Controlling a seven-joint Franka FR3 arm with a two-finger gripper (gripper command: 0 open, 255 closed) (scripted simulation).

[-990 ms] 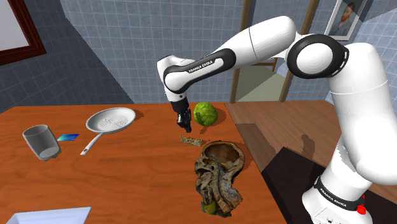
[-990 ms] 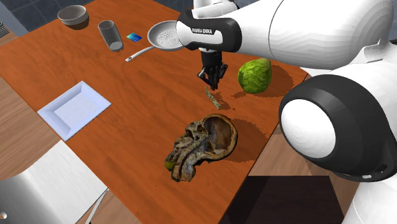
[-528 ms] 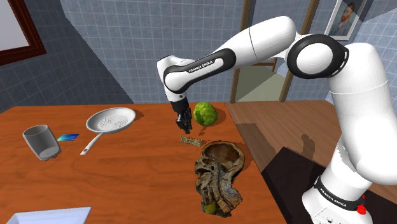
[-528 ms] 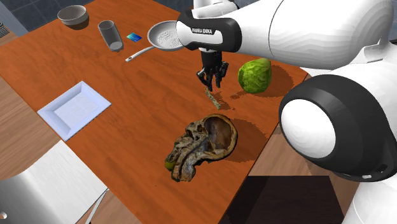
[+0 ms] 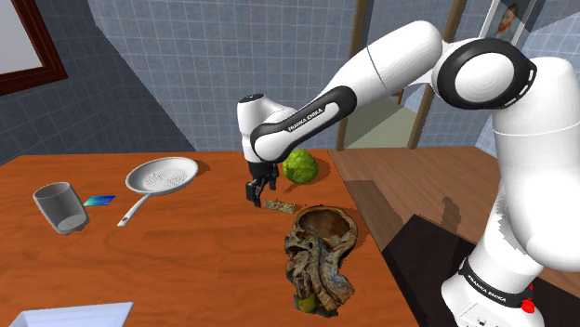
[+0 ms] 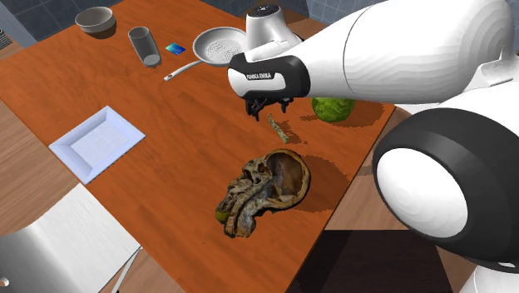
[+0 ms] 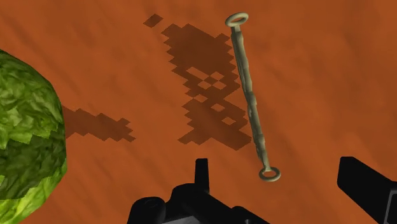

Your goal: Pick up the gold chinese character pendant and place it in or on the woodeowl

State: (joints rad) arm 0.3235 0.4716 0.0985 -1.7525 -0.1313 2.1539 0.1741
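Gripper (image 5: 256, 192): lower and turned since a second ago; fingers (image 7: 369, 188) spread, holding nothing.
Pendant (image 7: 249, 95): flat on the surface (image 5: 186, 241), its near ring between the fingers, untouched.
Wooden owl (image 5: 321, 255): nearby, apart.
Hidden: arm (image 6: 274, 75) covers most of the gripper in the second exterior view.

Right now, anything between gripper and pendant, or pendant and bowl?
Nothing visible. The open gripper hangs above the pendant; bare table runs from it to the bowl. The cabbage sits off to the side.

Gripper (image 5: 257, 193) just beside pendant (image 5: 279, 205) on brown table (image 5: 186, 246).
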